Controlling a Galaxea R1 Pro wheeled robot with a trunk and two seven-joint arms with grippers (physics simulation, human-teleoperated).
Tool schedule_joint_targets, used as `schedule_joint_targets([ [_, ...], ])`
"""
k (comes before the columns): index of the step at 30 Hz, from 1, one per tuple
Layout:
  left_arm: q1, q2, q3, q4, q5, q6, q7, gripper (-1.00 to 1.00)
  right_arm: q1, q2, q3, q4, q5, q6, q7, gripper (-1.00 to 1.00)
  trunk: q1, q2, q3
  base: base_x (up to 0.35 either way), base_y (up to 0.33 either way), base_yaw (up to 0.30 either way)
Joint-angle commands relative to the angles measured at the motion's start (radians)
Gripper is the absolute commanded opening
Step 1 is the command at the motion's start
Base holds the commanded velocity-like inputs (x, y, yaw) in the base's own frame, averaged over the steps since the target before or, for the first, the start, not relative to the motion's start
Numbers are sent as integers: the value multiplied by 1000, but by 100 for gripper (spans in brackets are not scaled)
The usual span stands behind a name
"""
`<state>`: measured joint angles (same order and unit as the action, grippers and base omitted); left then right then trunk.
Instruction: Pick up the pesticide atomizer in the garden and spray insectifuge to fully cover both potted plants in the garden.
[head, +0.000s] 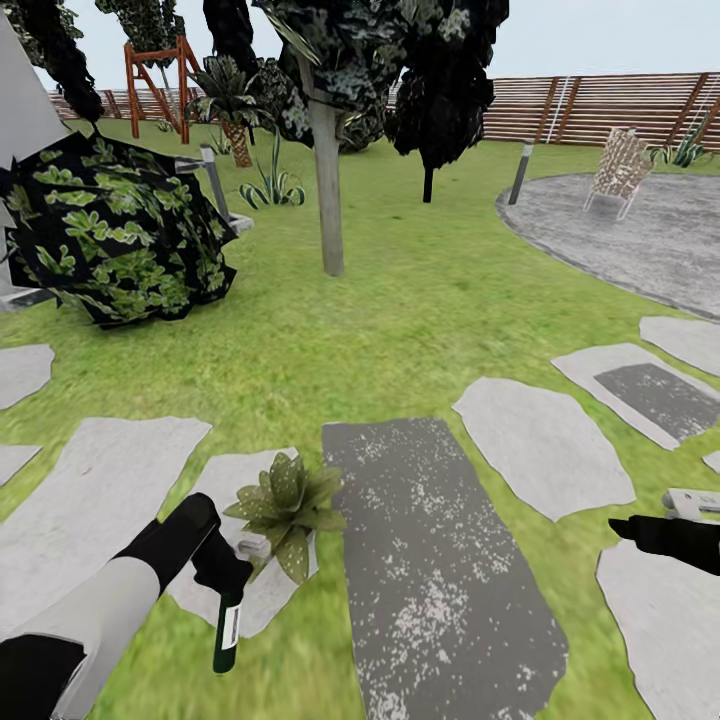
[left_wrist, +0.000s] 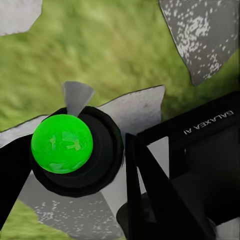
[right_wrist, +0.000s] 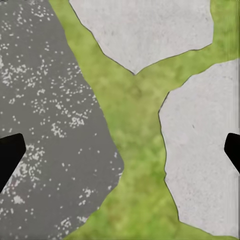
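A potted plant (head: 285, 505), a small rosette of pointed green leaves in a grey pot, stands on a pale stepping stone (head: 262, 590) low in the head view. Just left of it my left gripper (head: 222, 568) is shut on the pesticide atomizer (head: 228, 632), whose dark green body with a white label hangs downward over the grass. In the left wrist view the atomizer (left_wrist: 61, 143) appears end-on as a bright green disc in a black ring, between the black fingers (left_wrist: 145, 185). My right gripper (head: 632, 527) is at the right edge, open and empty, fingertips wide apart over grass and stones (right_wrist: 120, 152).
A dark speckled slab (head: 440, 560) lies between the two arms, with pale stepping stones (head: 545, 445) around it on the lawn. A dark leafy shrub (head: 110, 230) and a tree trunk (head: 328, 190) stand ahead. The round patio (head: 640, 240) with a chair (head: 620, 170) is far right.
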<state>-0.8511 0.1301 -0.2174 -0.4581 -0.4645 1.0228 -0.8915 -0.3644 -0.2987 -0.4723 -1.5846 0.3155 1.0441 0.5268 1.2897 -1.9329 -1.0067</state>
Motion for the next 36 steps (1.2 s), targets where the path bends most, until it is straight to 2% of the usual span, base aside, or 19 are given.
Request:
schedule_joint_targets([
  [1,-2,1,-4,-2,-10,2,-10,-100,-1,-1,0,-1,10,3,10,100,0,0,-1,0,0,0],
  [13,-16,3,-2,-8,-10,4,-12,-100,-1,-2,-1,0,10,3,8,100,0,0,-1,0,-14,0],
  [19,-16,4,2,-8,-10,4,-14,-100,-1,-2,-2,0,10,3,7,100,0,0,-1,0,-272,61],
  [36,-17,14,4,-8,-8,4,-16,-100,-1,-2,-2,-2,10,-5,7,100,0,0,10,0,-297,221],
])
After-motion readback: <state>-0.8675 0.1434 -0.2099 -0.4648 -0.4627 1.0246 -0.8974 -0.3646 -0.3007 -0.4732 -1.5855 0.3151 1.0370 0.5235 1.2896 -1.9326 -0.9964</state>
